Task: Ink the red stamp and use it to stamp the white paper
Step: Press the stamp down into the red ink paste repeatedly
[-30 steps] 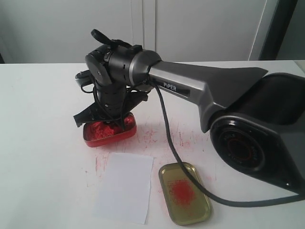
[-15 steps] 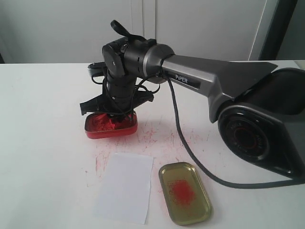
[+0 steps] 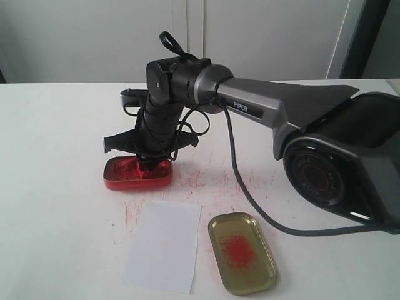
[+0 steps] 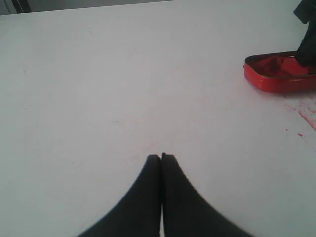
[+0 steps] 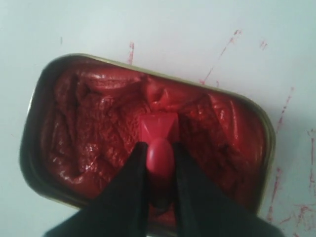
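Nearest the exterior camera, the shallow gold oval tin lid (image 3: pixel 242 261) with a red smear inside is lying on the white table (image 3: pixel 56 187). The small white rectangular paper sheet (image 3: pixel 162 245) is lying just beside it, not touching. Beyond them the red oval tin of lumpy red ink paste (image 3: pixel 137 174) is sitting among red streaks on the tabletop. Over this tin the right gripper (image 3: pixel 152 161) is pointing downward. In the right wrist view its two black fingers (image 5: pixel 133 197) are pinching the narrow knob of the small red plastic stamp (image 5: pixel 159 129), whose square base is lying against the paste near the tin's middle. Farther off, the dark grey right arm (image 3: pixel 275 106) is reaching in from the right. Separately, the left gripper (image 4: pixel 161 157) is hanging over bare table with its jaws pressed together, well apart from the tin
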### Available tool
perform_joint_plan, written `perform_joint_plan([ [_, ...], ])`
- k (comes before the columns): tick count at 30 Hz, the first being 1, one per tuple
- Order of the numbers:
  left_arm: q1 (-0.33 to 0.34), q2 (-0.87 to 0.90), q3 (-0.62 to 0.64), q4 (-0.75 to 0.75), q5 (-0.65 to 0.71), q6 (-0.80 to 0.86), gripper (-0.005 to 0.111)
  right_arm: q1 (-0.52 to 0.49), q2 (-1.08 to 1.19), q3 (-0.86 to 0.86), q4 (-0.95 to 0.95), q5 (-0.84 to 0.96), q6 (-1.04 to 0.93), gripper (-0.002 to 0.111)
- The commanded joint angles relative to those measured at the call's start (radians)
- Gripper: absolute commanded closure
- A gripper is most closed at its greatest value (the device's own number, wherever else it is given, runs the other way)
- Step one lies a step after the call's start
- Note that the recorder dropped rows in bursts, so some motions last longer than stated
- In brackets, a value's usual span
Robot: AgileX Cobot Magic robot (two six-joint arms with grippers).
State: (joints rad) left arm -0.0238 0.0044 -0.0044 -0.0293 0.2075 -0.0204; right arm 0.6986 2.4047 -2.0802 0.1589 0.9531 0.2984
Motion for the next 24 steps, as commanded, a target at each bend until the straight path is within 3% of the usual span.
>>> perform_joint_plan([
  [1, 0.001, -0.004, 0.004, 0.000, -0.003, -0.002, 0.107, -0.012, 0.010, 0.000, 0.040, -0.018, -0.031, 0.108],
  [24, 0.001, -0.004, 0.004, 0.000, -0.005, -0.002, 0.107, -0.012, -0.116, -0.002, 0.047, -0.019, -0.032, 0.108],
])
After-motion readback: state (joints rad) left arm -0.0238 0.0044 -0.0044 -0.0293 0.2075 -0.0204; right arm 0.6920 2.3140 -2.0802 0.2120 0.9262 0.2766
